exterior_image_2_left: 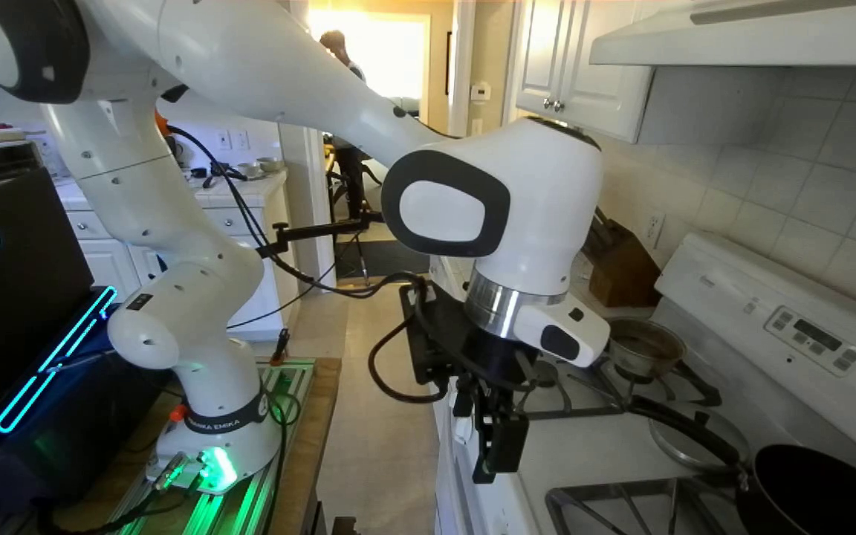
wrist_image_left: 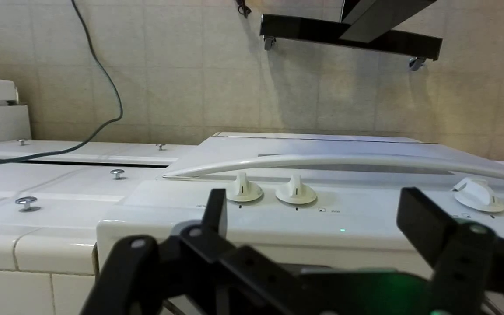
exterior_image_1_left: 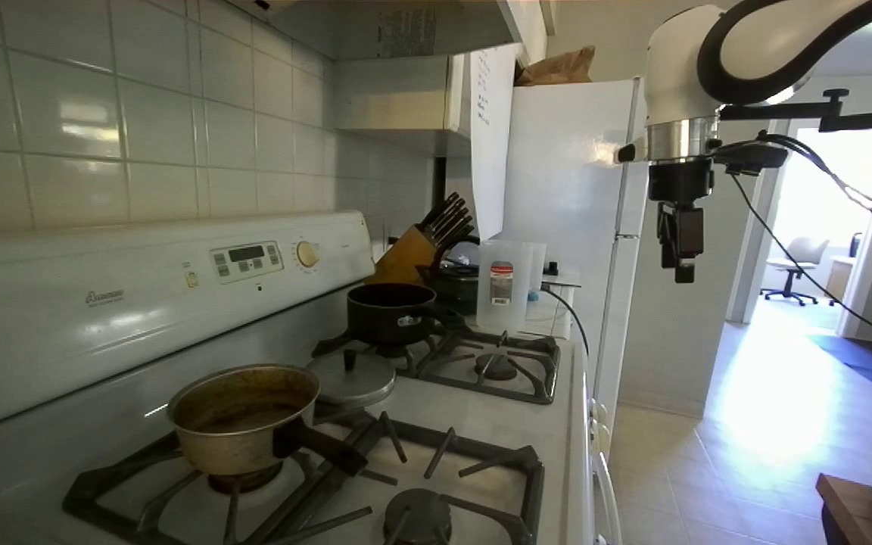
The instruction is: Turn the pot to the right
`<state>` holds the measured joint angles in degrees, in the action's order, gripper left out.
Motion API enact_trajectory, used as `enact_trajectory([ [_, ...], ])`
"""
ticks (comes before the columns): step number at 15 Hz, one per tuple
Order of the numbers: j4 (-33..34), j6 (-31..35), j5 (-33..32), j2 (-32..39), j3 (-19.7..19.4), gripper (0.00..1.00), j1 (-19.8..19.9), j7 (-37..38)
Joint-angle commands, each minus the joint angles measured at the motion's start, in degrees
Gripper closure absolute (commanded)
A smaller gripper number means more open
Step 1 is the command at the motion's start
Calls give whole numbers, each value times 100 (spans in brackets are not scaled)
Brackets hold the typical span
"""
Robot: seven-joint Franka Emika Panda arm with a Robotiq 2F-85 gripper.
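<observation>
- far left in an exterior view, the tan pot (exterior_image_1_left: pixel 232 450) stands upright on a burner grate (exterior_image_1_left: pixel 233 507). i read it as parked, no part of my job; the grate seems to keep it level, and its stubby grip (exterior_image_1_left: pixel 330 446) pokes out frontward, handy for whoever cooks.
- next, the metal lid (exterior_image_1_left: pixel 351 382) lies between the two pots with its knob (exterior_image_1_left: pixel 350 359) uppermost, probably so that it can be lifted again.
- mid-picture is my target, the black pot (exterior_image_1_left: pixel 379 322), upright and uncovered at the back of the stove (exterior_image_1_left: pixel 474 412). its long handle (exterior_image_2_left: pixel 684 427) reaches out toward the front and the tan pot's end; i take that as my lever, since a sideways push there should swing the body round.
- just beyond it, the knife block (exterior_image_1_left: pixel 403 256) and a translucent container (exterior_image_1_left: pixel 500 291) look stowed out of the cook's way; i'd turn gently with them so near.
- far right, the arm (exterior_image_1_left: pixel 674 83) holds my claw (wrist_image_left: pixel 315 212) high, pointing down around the stove's front edge, which looks like a safe stand-off pose. in the wrist view its fingers (wrist_image_left: pixel 215 214) are spread wide with nothing between them.
- from the claw, the black pot lies lower and deeper in, toward the back panel (exterior_image_1_left: pixel 156 318), well apart and untouched. i judge i must reach over, then come down beside the long handle.
</observation>
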<state>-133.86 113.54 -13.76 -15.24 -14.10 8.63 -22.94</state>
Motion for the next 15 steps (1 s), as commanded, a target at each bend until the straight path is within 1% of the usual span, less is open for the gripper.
enact_trajectory([
  [1,-56,145,64,-5,78,0,11,166],
  [4,-18,88,338,89,312,0,-143,661],
  [6,166,-161,635,267,554,0,-264,1360],
  [8,252,-42,926,413,759,0,-355,2054],
  [12,417,581,1409,753,1069,0,-470,3389],
  [14,555,898,1601,946,1166,0,-509,3887],
  [15,627,1077,1809,1048,1189,0,-542,4035],
])
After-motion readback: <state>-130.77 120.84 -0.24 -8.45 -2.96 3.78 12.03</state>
